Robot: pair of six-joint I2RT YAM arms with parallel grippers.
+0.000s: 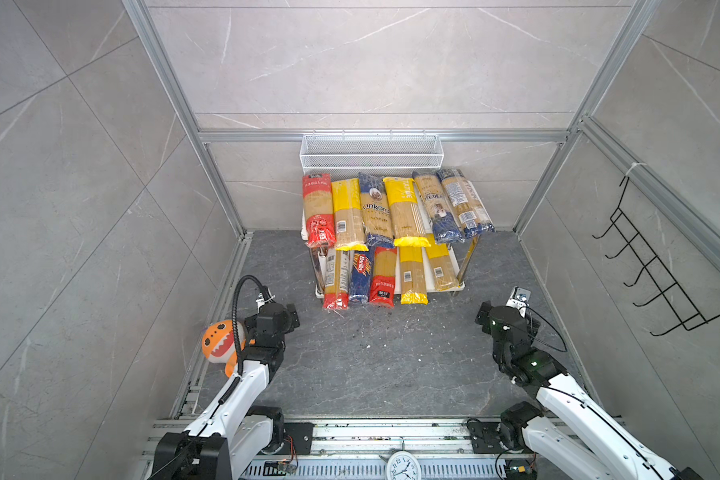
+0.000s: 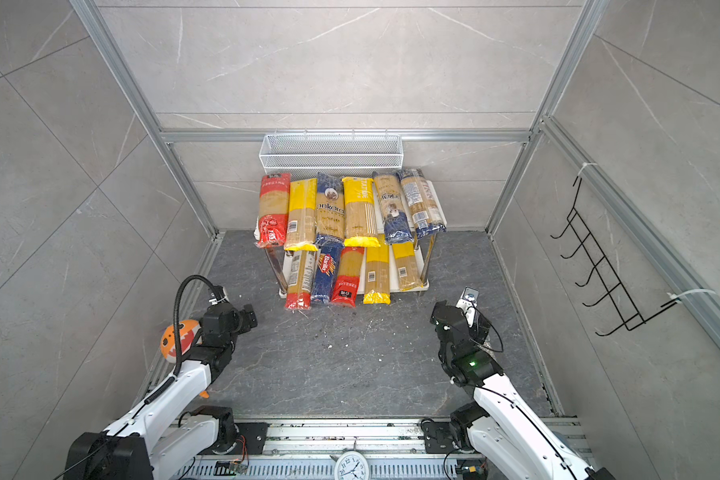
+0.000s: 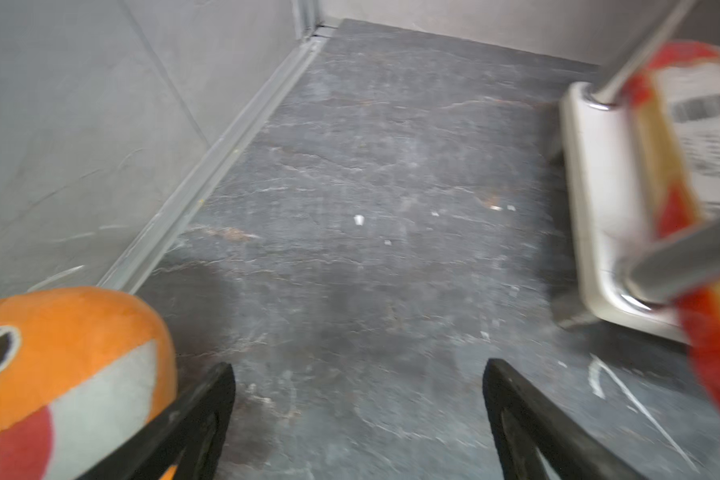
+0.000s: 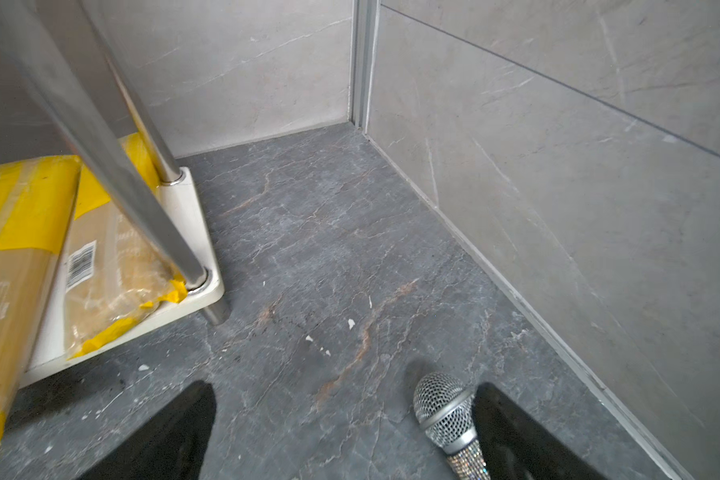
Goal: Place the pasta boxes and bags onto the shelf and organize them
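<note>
Black left fingers (image 3: 200, 419) stand wide apart over the bare grey surface, holding nothing, the orange plush toy (image 3: 59, 361) just beside one of them; the right fingers (image 4: 171, 432) are likewise spread and empty, with a glittery microphone (image 4: 445, 411) lying beside and partly behind the right-hand one. Further out, the pasta packets (image 1: 404, 212) all lie on the shelf (image 3: 599, 187), six on the upper board and five below, so the job looks nearly done. Several ends overhang the front edge and two blue-ended packets (image 1: 443, 216) sit askew at the upper right: a careless sweep could drag them off, and closing the right fingers now would likely not catch the microphone.
</note>
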